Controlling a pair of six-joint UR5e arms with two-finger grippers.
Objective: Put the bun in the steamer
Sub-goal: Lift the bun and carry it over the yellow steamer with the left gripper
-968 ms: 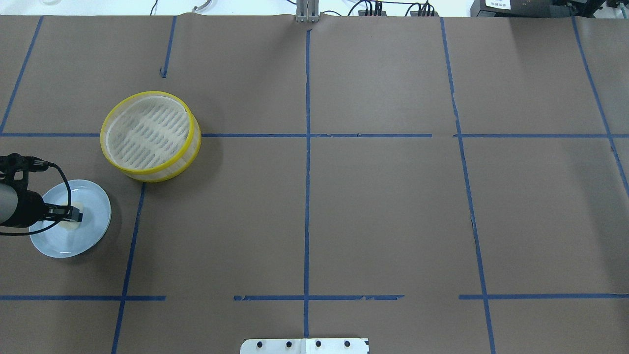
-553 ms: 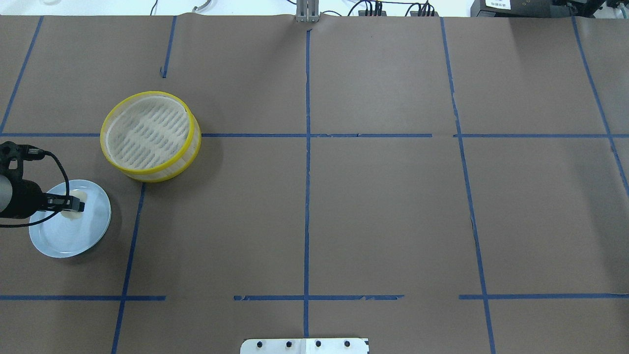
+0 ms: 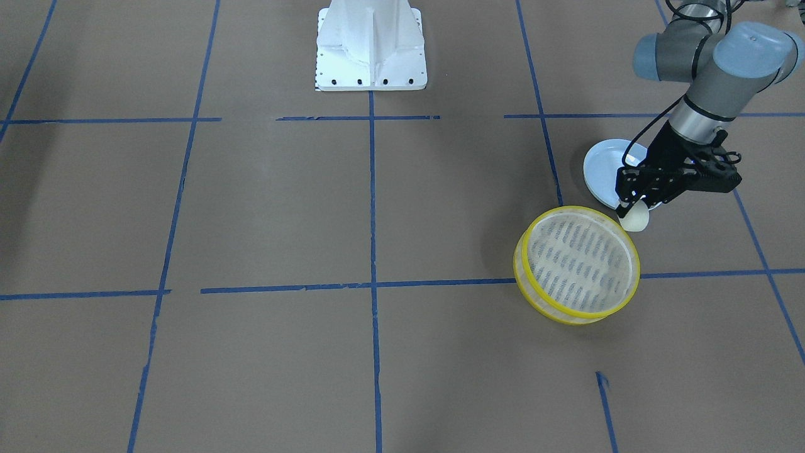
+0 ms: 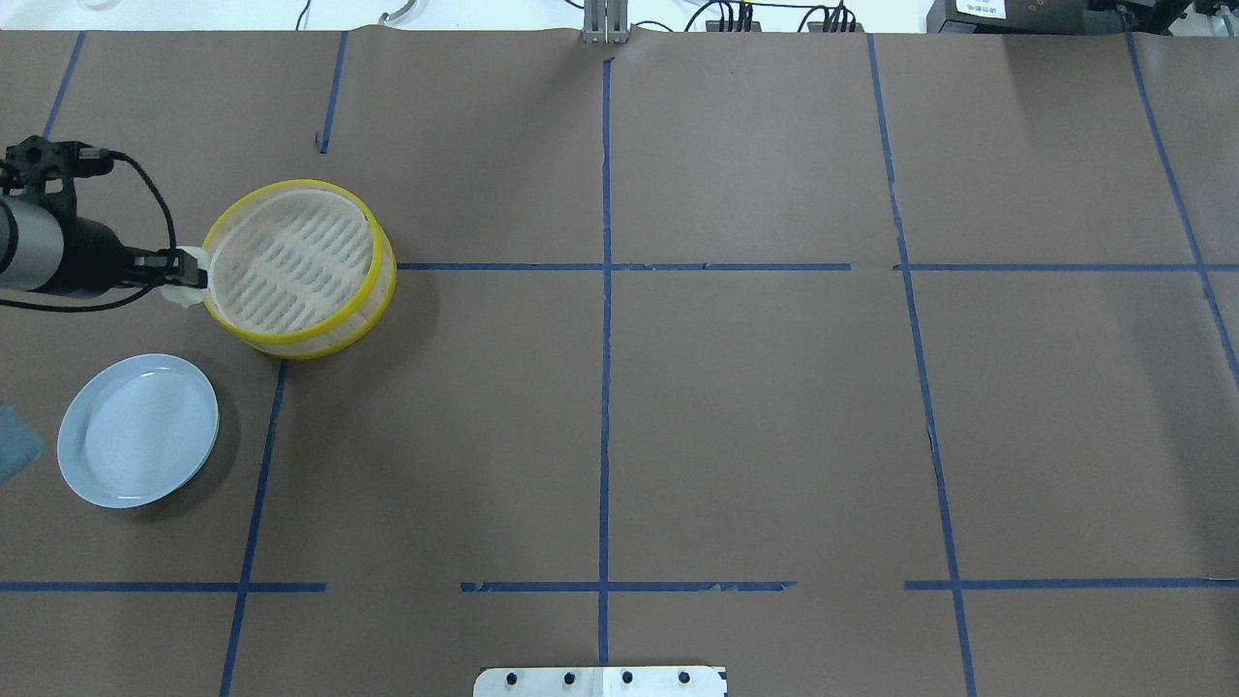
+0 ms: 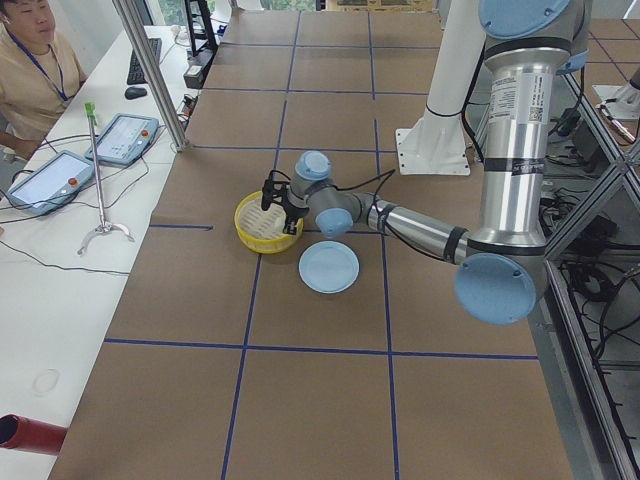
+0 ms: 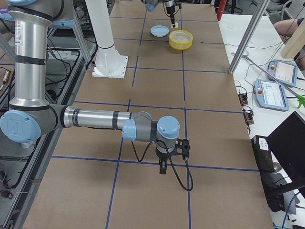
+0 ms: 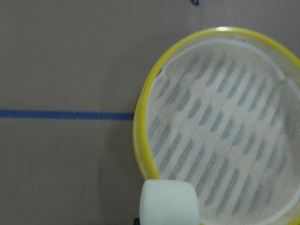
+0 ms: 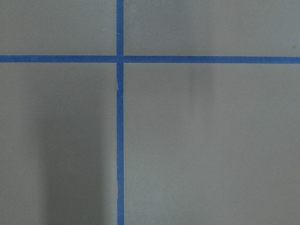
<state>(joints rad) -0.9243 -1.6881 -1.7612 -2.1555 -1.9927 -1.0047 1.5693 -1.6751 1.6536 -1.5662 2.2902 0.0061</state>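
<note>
I see the left gripper (image 4: 190, 272) at the left edge of the overhead view, its fingers clamped on the bun (image 3: 635, 219). In the front-facing view the bun hangs from the fingertips at the right of the frame, between the pale blue plate (image 4: 135, 431) and the steamer (image 4: 290, 257), just beside the steamer's upper right rim. My left wrist view shows the bun at the bottom centre, overlapping the yellow rim on the steamer's lower left; the slotted whitish base fills the right half of that frame with nothing on it. The plate lies in the lower left of the overhead view, apart from the steamer. The right gripper (image 6: 163, 169) hovers low over the brown paper table (image 4: 755, 416) near a blue tape crossing in the lower middle of the right side view; its fingers are fully open.
</note>
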